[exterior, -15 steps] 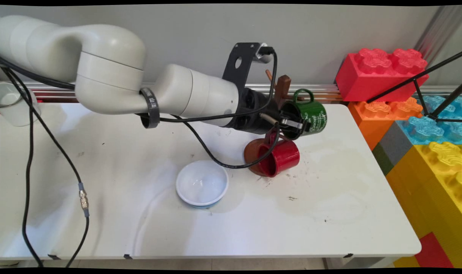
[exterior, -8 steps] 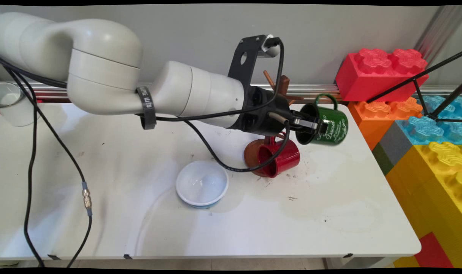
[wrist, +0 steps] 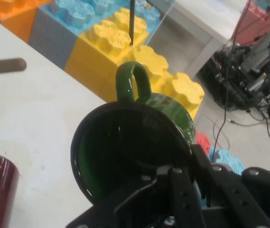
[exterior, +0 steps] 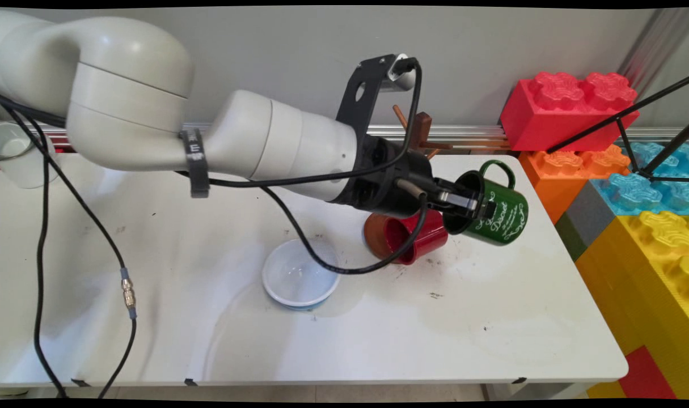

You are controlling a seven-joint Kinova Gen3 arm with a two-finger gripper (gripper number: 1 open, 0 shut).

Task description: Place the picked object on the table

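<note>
**Green mug held by its rim above the desk's right part**

Main view: the end effector (exterior: 462,203) is clamped on the rim of a green mug (exterior: 500,211), 1 finger inside the mouth and 1 outside. The mug hangs tilted, mouth toward the arm, handle uppermost, clear of the desk (exterior: 491,317). Just beside and below it a red mug (exterior: 421,235) hangs by its handle from a low peg of a brown wooden mug stand (exterior: 421,127), much of which is hidden by the arm. A white bowl (exterior: 300,273) sits well apart to the left. Large toy bricks (exterior: 571,105) are stacked at the desk's right edge.

The grip takes only a thin strip of rim, so the mug could swivel or slip out if jolted. The hanging black cable (exterior: 344,266) drapes near the red mug and could snag or drag it. The bricks are near on the right, so a swing that way could knock them.

White script runs along the green mug's side, too small to read surely.

Hand view: the green mug's dark mouth (wrist: 125,156) fills the centre, handle (wrist: 134,83) up, the black fingers (wrist: 182,190) pinching its lower rim. No writing shows here.
</note>
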